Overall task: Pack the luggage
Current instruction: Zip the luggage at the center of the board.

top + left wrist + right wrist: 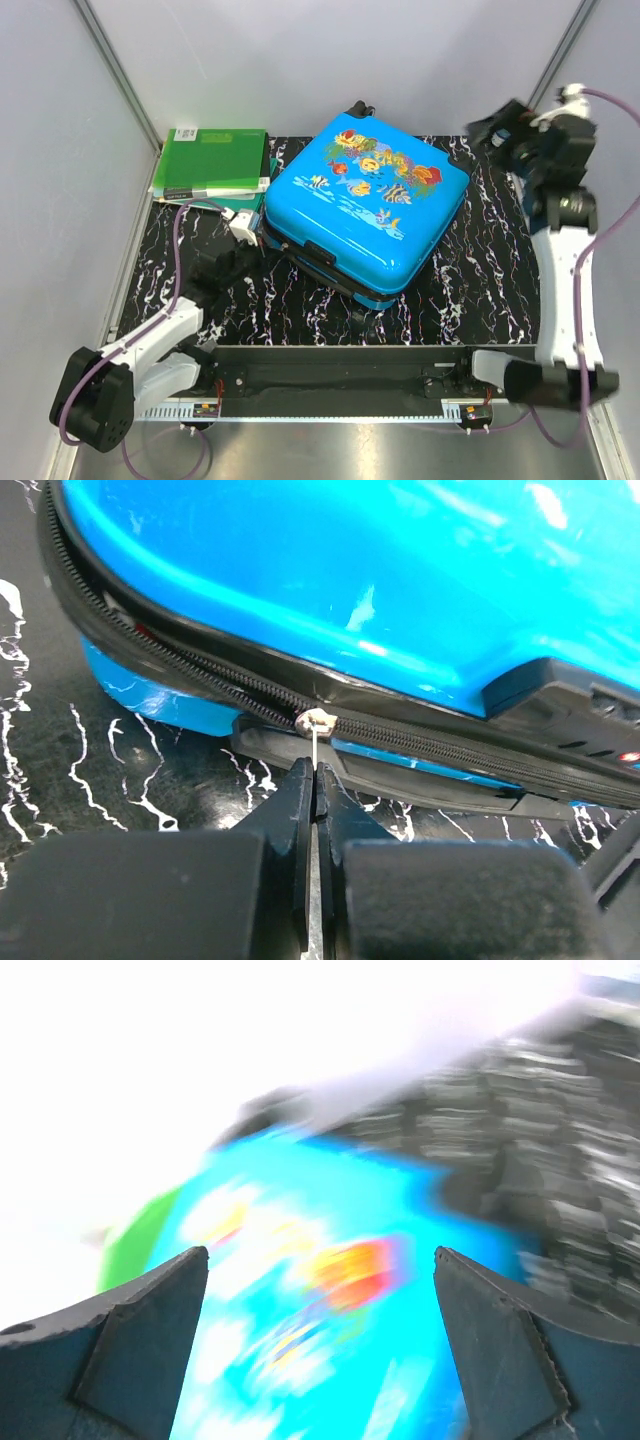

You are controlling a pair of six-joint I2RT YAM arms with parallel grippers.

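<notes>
The luggage is a bright-blue hard shell with a fish print, lying flat with its lid up on the black marbled table. My left gripper is at its front-left edge. In the left wrist view this gripper is shut on the thin metal zipper pull, which hangs from the slider on the black zipper. The seam to the left of the slider gapes a little. My right gripper hangs raised at the back right, open, with nothing between its fingers. Below it the luggage shows blurred.
A stack of green folders lies at the back left, touching the luggage's corner. Grey walls close in the table on the left, back and right. Bare table shows in front of the luggage and to its right.
</notes>
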